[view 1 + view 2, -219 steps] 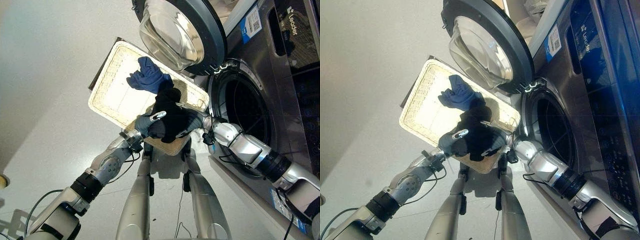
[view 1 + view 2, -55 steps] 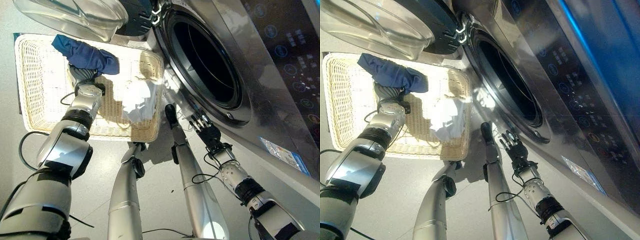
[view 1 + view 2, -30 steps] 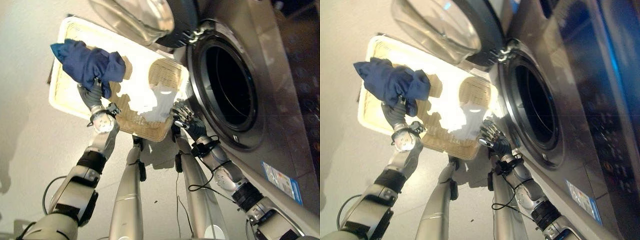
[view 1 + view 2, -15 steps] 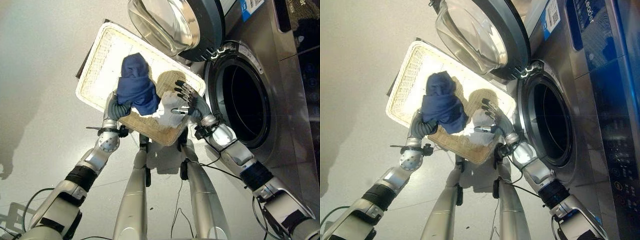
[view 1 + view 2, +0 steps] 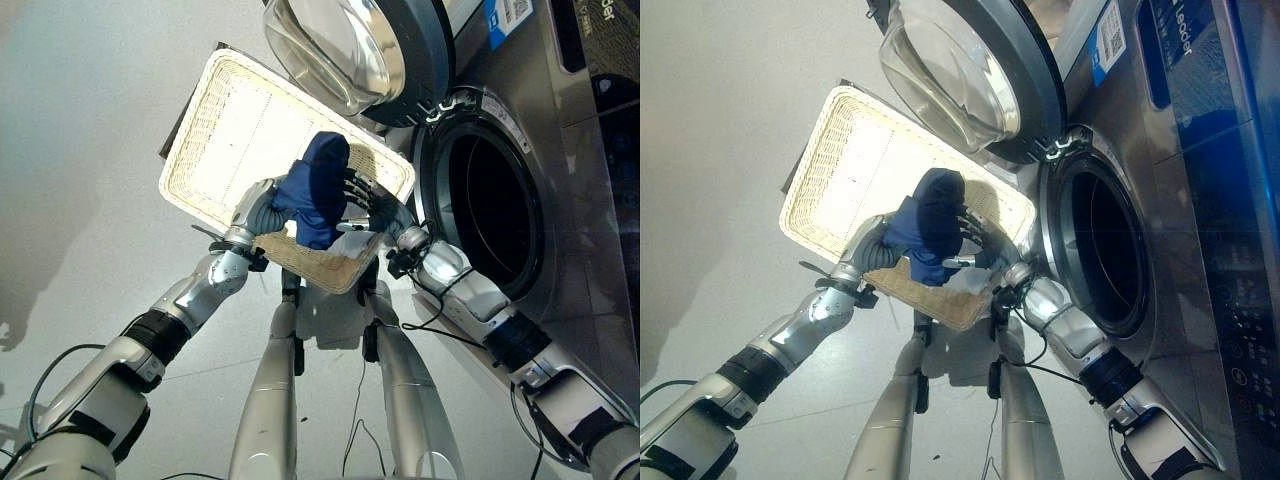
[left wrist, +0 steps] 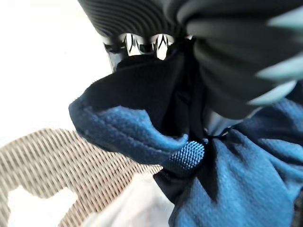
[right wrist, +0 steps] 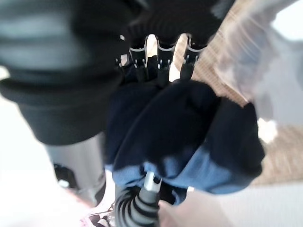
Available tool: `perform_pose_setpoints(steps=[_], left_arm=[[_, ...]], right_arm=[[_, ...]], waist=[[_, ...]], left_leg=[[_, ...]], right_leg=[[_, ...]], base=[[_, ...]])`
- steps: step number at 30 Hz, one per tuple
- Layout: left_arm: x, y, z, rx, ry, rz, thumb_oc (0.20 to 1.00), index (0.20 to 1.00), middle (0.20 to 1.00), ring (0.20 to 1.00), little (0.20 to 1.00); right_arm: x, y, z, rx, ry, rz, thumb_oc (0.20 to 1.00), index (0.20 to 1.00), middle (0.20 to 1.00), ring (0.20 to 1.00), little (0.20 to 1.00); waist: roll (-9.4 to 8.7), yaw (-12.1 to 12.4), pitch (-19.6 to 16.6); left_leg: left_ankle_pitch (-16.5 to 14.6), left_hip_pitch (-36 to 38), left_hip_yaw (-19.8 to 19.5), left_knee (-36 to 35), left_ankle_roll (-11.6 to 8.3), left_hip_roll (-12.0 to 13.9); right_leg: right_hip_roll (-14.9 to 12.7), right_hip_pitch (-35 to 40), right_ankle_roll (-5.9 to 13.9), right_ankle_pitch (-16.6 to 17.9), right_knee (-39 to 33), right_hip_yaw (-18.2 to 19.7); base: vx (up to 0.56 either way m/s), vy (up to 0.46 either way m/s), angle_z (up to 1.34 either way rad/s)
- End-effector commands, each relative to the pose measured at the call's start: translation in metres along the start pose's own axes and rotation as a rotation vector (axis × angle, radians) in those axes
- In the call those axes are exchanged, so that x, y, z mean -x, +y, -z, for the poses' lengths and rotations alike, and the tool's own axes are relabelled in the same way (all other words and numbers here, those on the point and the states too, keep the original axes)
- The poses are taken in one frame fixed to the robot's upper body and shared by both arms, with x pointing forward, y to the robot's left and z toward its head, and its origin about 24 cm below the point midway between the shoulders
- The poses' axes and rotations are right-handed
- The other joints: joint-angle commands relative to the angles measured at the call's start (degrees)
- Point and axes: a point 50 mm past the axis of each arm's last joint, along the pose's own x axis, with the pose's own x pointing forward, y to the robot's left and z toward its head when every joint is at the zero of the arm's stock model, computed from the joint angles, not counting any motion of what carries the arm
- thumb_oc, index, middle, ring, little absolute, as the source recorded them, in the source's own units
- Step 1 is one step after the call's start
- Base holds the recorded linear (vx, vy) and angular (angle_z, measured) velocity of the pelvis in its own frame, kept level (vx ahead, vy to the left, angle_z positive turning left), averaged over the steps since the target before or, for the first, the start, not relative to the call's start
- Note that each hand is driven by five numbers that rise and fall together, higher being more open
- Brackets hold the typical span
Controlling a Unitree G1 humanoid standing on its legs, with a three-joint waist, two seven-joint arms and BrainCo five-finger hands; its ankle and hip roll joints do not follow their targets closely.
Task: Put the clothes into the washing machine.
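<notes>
In the left eye view you see your left hand clutching a bunched dark blue cloth garment, which hangs in the air over the near right corner of the pale woven rectangular wicker basket on the grey floor; your right hand meets the bundle from the other side, fingers laid against it. A crumpled white cloth lies in the basket just under the bundle. The dark grey front-loading washing machine stands to the right with its round glass door swung wide and its dark drum opening well apart from the garment. The right eye view gives you the same: the blue bundle between both hands above the basket's corner. In the left wrist view your fingers curl into folds of the blue fabric, with wicker weave behind. In the right wrist view your right hand's fingers reach onto the dark blue bundle, and you cannot tell whether they pinch it or merely press.
</notes>
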Motion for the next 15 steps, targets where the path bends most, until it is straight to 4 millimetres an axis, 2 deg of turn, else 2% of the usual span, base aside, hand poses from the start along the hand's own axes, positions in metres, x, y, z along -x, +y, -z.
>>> perform_pose_setpoints(steps=[1,2,5,12,14,15], left_arm=[[-0.007,0.000,-0.036,0.028,-0.203,0.000,0.200,0.200,0.200,0.200,0.200],[-0.008,-0.002,-0.041,0.026,-0.226,0.026,0.200,0.200,0.200,0.200,0.200],[-0.009,-0.003,-0.046,0.022,-0.261,0.058,0.200,0.200,0.200,0.200,0.200],[-0.008,-0.011,-0.054,0.040,-0.300,0.133,0.200,0.200,0.200,0.200,0.200],[-0.007,-0.014,-0.056,0.048,-0.305,0.157,0.200,0.200,0.200,0.200,0.200],[-0.006,-0.017,-0.057,0.053,-0.311,0.174,0.200,0.200,0.200,0.200,0.200]], right_arm=[[0.005,0.021,0.000,-0.141,0.019,-0.175,1.000,1.000,1.000,1.000,1.000],[0.005,0.029,0.006,-0.213,0.059,-0.230,1.000,1.000,1.000,1.000,1.000],[0.006,0.035,0.010,-0.272,0.086,-0.272,1.000,1.000,1.000,1.000,1.000],[0.007,0.041,0.017,-0.348,0.103,-0.287,1.000,1.000,1.000,1.000,1.000],[0.007,0.043,0.017,-0.363,0.104,-0.293,0.802,0.802,0.802,0.802,0.802],[0.007,0.044,0.017,-0.360,0.107,-0.292,0.382,0.382,0.382,0.382,0.382]], waist=[[2.06,-0.60,-1.05],[1.96,-0.61,-1.05],[1.73,-0.63,-1.05],[1.60,-0.86,-1.05],[1.64,-0.96,-1.05],[1.65,-1.08,-1.05]], left_leg=[[-2.90,0.90,4.22,0.99,1.32,-4.34],[-2.90,1.13,4.19,0.83,1.35,-4.33],[-2.63,0.87,4.30,0.63,1.33,-4.34],[-2.41,1.16,4.66,-0.17,1.43,-4.40],[-2.32,1.20,4.73,-0.32,1.44,-4.45],[-2.32,0.95,4.80,-0.16,1.44,-4.45]], right_leg=[[1.63,3.40,4.58,-0.72,-3.59,-1.73],[1.59,3.51,4.70,-0.56,-3.69,-1.76],[1.40,3.26,4.89,0.07,-4.18,-1.91],[1.42,3.39,5.14,0.88,-5.26,-1.80],[1.45,3.44,5.17,1.08,-5.50,-1.69],[1.48,3.16,5.18,1.16,-5.42,-1.53]], base=[[0.00,0.000,0.00],[0.00,0.000,0.00],[0.00,0.000,0.00],[0.00,0.000,0.00],[0.00,0.000,0.00],[0.00,0.000,0.00]])
